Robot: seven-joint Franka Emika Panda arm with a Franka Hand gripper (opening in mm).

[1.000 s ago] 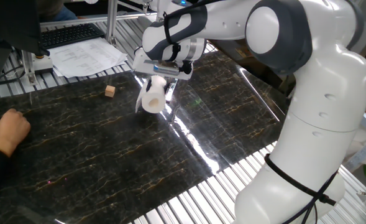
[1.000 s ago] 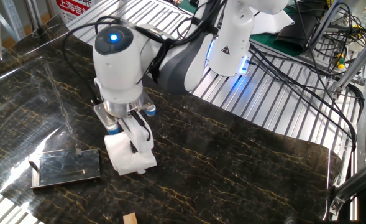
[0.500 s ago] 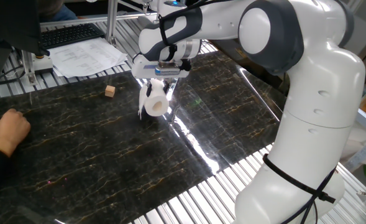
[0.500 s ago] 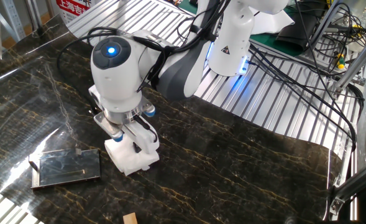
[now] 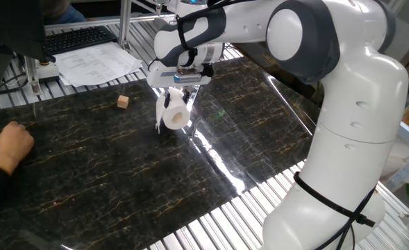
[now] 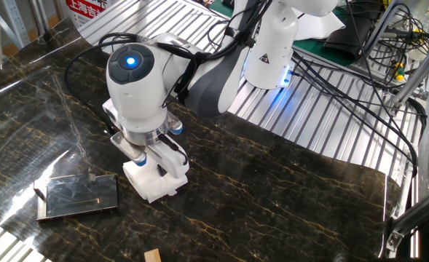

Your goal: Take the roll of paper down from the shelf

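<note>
The roll of paper (image 5: pixel 174 117) is a small white cylinder with its hollow core facing the camera. My gripper (image 5: pixel 177 104) points down over it and is shut on it, one finger on each side. In the other fixed view the roll of paper (image 6: pixel 153 182) sits low at the dark marble tabletop under the gripper (image 6: pixel 160 166); I cannot tell if it touches. The shelf (image 6: pixel 78 195), a flat pale-edged stand with a dark glossy face, lies just left of the roll there. In the first fixed view I cannot make the shelf out.
A tiny wooden cube (image 5: pixel 123 102) lies left of the roll, and at the bottom edge in the other fixed view. A person's hand (image 5: pixel 10 146) rests at the table's left edge. Printed sheets (image 5: pixel 96 62) and a keyboard (image 5: pixel 79 38) lie behind. Cables (image 6: pixel 360 87) cross the metal slats.
Over the last second the gripper turned the roll. In the last half second it has hardly moved.
</note>
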